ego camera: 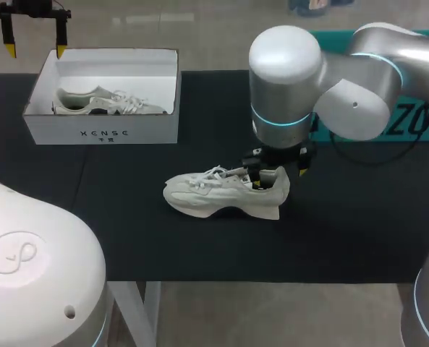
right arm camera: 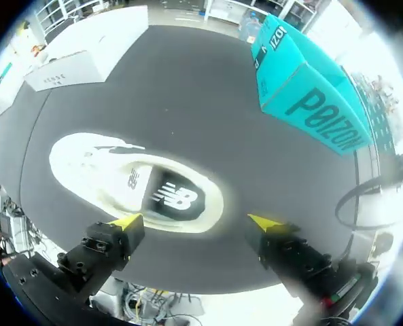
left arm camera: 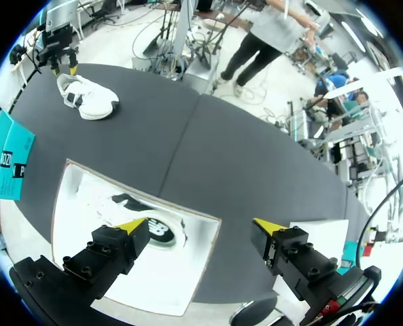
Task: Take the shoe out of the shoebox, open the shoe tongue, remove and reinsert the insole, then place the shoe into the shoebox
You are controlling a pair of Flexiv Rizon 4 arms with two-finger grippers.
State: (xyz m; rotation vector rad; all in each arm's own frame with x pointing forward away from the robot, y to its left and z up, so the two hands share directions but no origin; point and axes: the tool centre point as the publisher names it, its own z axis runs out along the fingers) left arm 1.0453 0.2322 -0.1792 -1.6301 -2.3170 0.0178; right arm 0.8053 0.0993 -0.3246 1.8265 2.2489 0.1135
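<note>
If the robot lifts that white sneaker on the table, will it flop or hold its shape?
Likely holds its shape: the white sneaker has a thick moulded sole. Resting flat on that sole, it would probably slide rather than tip if pushed. The laces look loose and may dangle.

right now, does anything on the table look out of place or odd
Nothing stands out. One shoe sits upright on the table beneath the open right gripper, and a second shoe lies inside the shoebox. Neither looks damaged or tipped.
</note>
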